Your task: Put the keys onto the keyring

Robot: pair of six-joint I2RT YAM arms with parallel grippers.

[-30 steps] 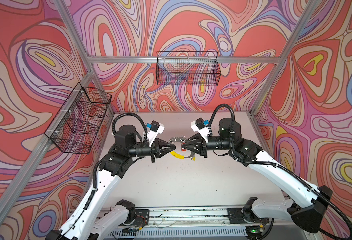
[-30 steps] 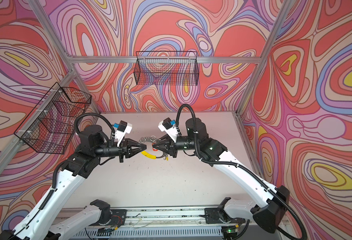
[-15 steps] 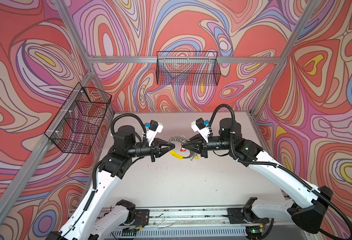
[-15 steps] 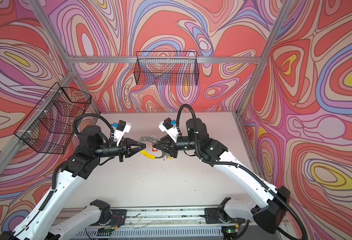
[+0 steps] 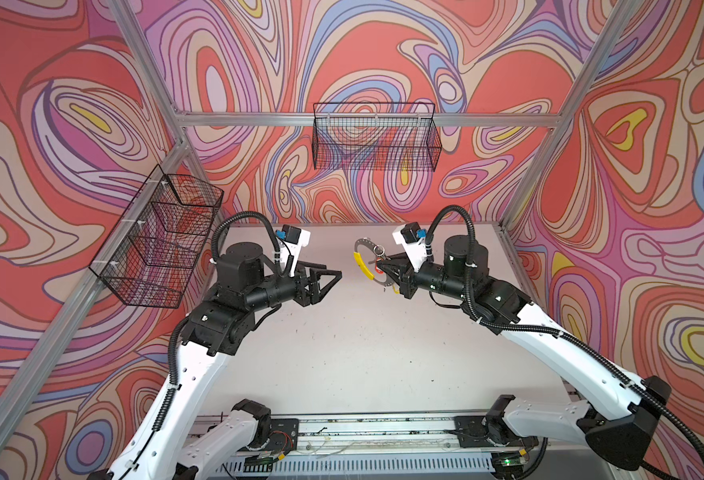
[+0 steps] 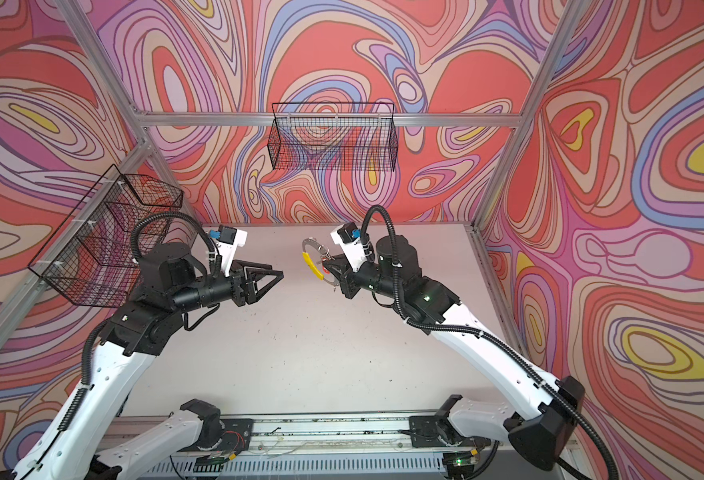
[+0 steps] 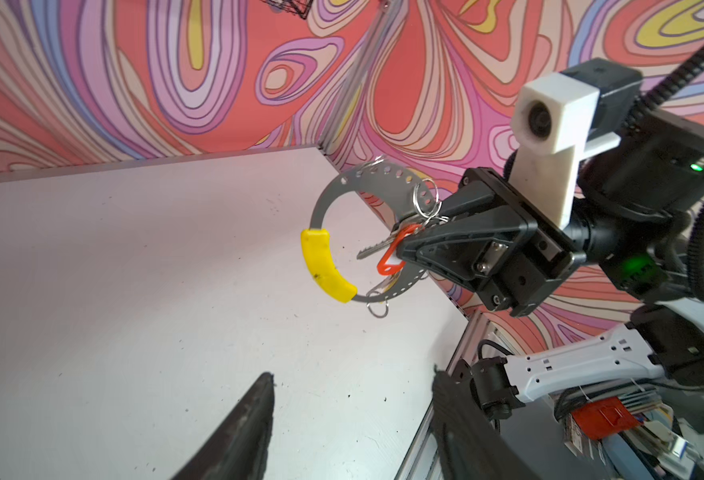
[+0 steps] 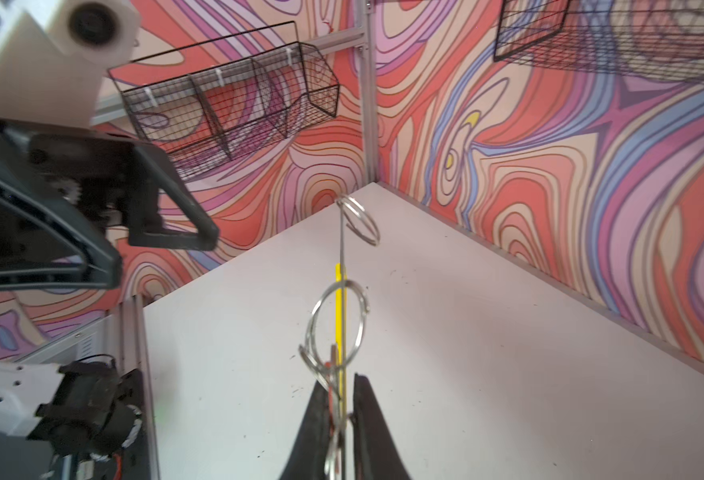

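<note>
My right gripper is shut on the keyring and holds it upright in the air above the table. The keyring is a flat grey ring with a yellow arc and wire split rings. A silver key with a red tag hangs on it right at the right gripper's fingers. A small yellowish piece shows behind the lower rim; I cannot tell what it is. My left gripper is open and empty, a short way left of the ring.
One black wire basket hangs on the back wall and another on the left wall. The white table lies below both arms, with a metal rail along its front edge.
The left gripper has opened, let go of the keyring and drawn back to the left. The right gripper keeps the ring, which now stands more upright and higher.
</note>
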